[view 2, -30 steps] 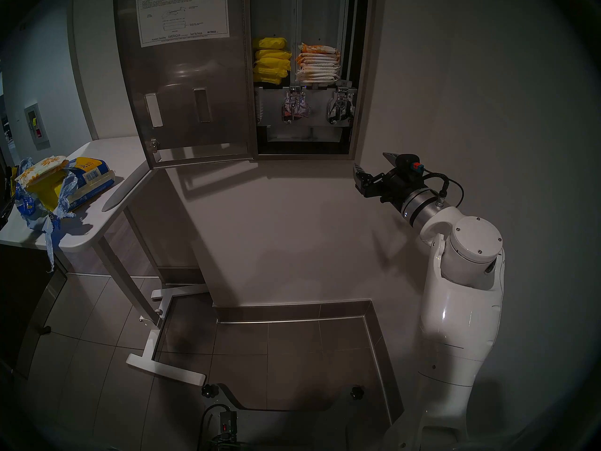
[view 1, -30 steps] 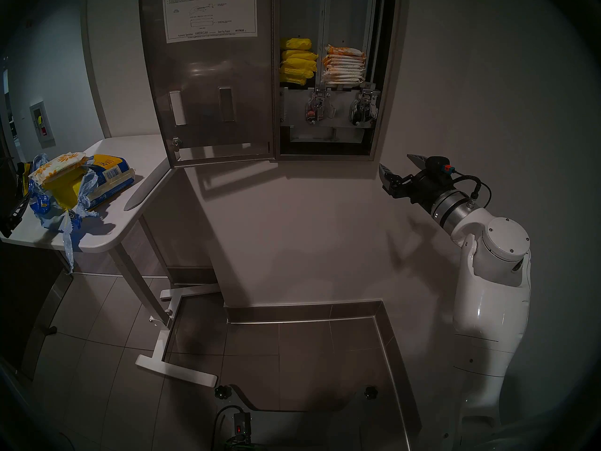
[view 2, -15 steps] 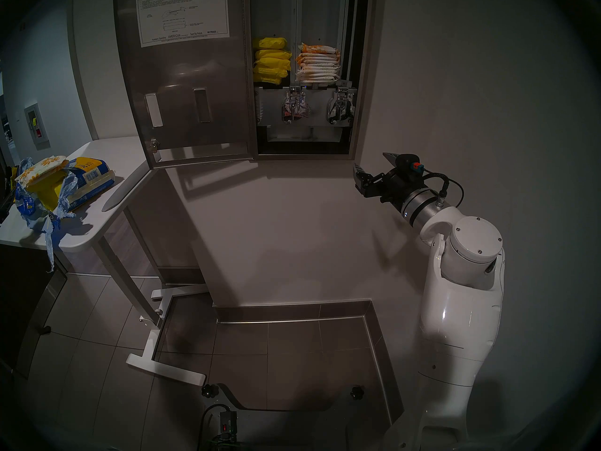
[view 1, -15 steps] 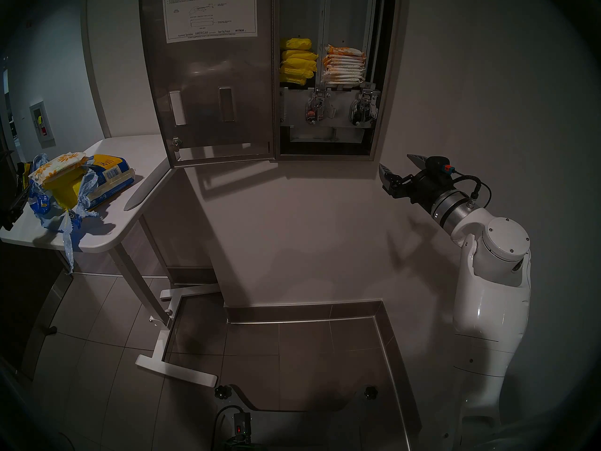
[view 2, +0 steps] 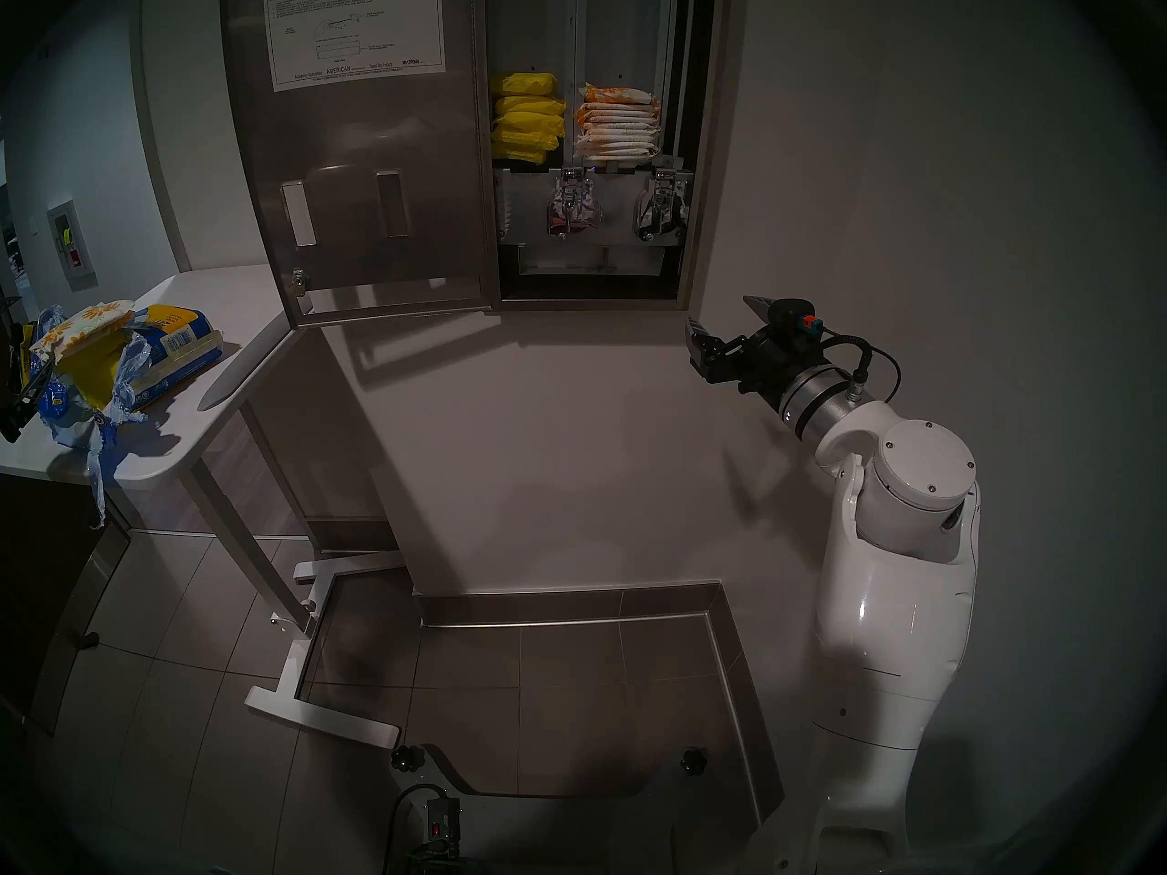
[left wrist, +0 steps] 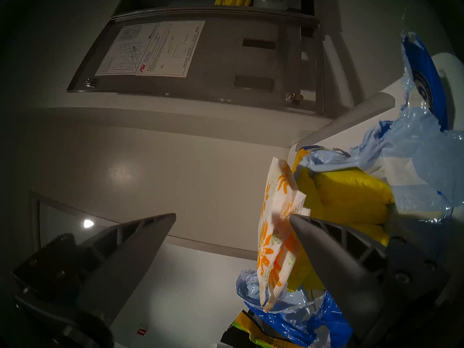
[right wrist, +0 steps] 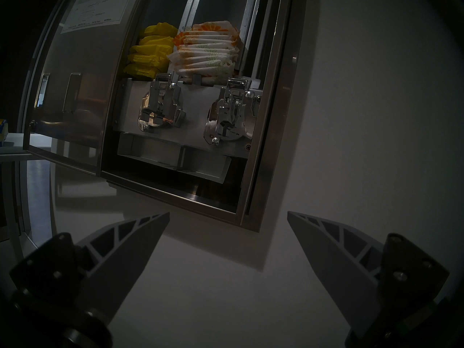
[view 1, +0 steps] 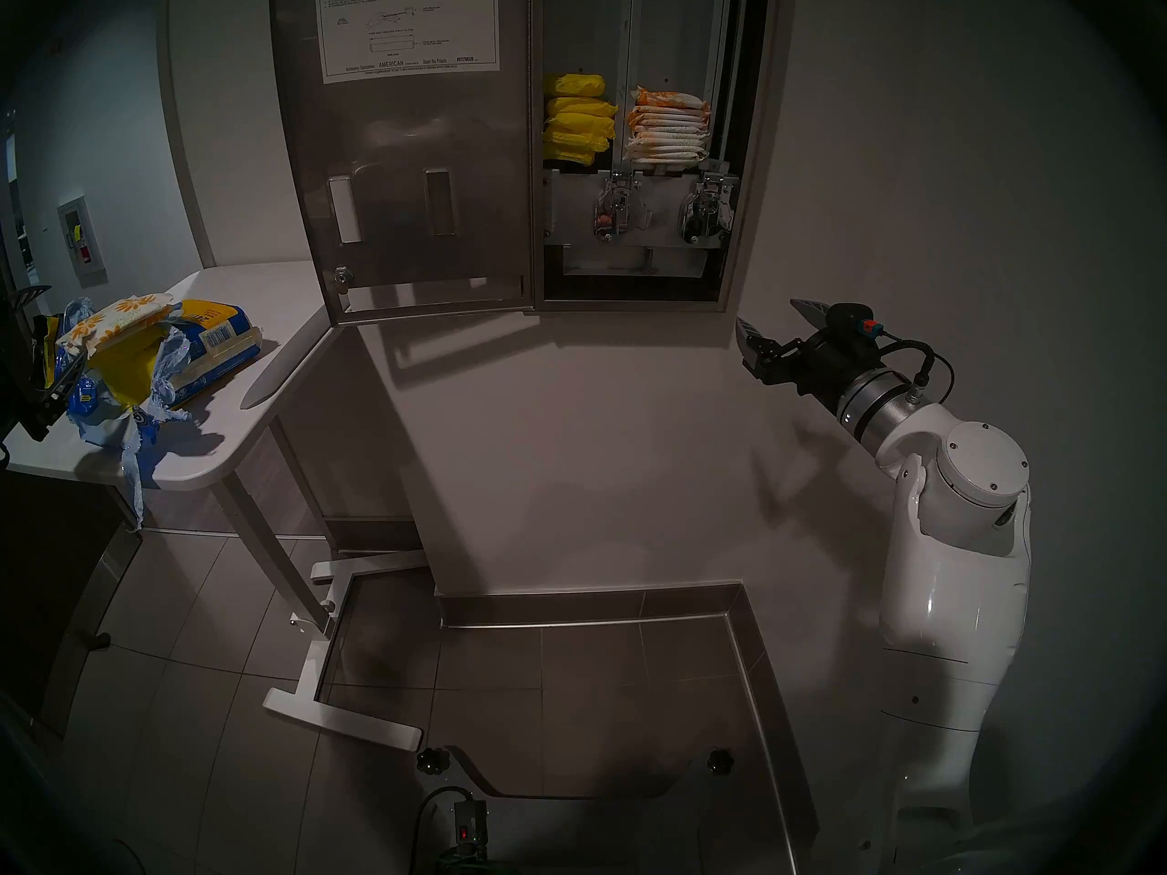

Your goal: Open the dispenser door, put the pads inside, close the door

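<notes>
Left gripper [left wrist: 232,218], a dark two-fingered claw with ribbed grey fingers, stands spread wide and holds nothing; its right-hand finger [left wrist: 324,242] lies against the edge of the flat white packets printed with orange daisies [left wrist: 276,229], which stick up from a torn blue-and-yellow plastic bag [left wrist: 414,149] on the white table [view 1: 252,286]. Whether the finger presses the packets or merely lies in front of them is not clear. Right gripper [view 1: 773,324], of the same make, is likewise spread wide and empty, level, just below and to the right of the recessed steel dispenser cabinet [right wrist: 266,164].

Progress, as I judge it: the first step is finished, since the tall brushed-steel dispenser door [view 1: 410,179] with its white instruction sheet [view 1: 407,24] hangs fully swung out, up and to the right of the left claw. Loading is partly done: a stack of daisy-printed packets [right wrist: 206,53] already fills the cabinet's right-hand column, up and to the left of the right claw. Taking the packets from the bag, placing them and shutting the door remain.

Counts: two claws; one door with two rectangular slots; two chrome lever mechanisms [right wrist: 160,106]; two daisy packets at the bag, as far as their edges show; roughly eight or nine in the cabinet stack; about five plain yellow wrapped packets [right wrist: 150,51] in the left column.
</notes>
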Available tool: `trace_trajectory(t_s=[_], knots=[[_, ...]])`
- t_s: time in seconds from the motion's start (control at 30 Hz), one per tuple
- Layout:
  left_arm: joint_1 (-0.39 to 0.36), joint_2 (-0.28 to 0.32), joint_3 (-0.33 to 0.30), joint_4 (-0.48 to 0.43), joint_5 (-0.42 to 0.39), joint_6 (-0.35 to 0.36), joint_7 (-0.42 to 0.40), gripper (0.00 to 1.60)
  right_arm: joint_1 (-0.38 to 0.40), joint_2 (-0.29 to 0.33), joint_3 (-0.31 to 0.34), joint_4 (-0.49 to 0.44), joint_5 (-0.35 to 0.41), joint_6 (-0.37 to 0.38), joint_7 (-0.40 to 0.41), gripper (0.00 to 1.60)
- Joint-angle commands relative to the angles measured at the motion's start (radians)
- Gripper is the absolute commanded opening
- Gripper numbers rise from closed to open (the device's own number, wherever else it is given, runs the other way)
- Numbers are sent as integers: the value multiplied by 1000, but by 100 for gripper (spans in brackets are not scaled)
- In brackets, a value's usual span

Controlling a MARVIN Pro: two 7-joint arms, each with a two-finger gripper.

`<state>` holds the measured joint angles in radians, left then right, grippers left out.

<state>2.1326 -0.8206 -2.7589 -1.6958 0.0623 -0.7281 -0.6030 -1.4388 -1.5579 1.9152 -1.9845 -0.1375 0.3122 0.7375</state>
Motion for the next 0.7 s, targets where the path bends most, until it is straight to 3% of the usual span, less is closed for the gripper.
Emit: trace_trajectory(t_s=[0.0,0.67], knots=[[-24,11,-15,-22,4,11,19,160,21,3,-1,-33,5,-7,0,160],[14,-64,-65,-117,-41,26,-29,160,21,4,-1,-33,6,-7,-1,160]])
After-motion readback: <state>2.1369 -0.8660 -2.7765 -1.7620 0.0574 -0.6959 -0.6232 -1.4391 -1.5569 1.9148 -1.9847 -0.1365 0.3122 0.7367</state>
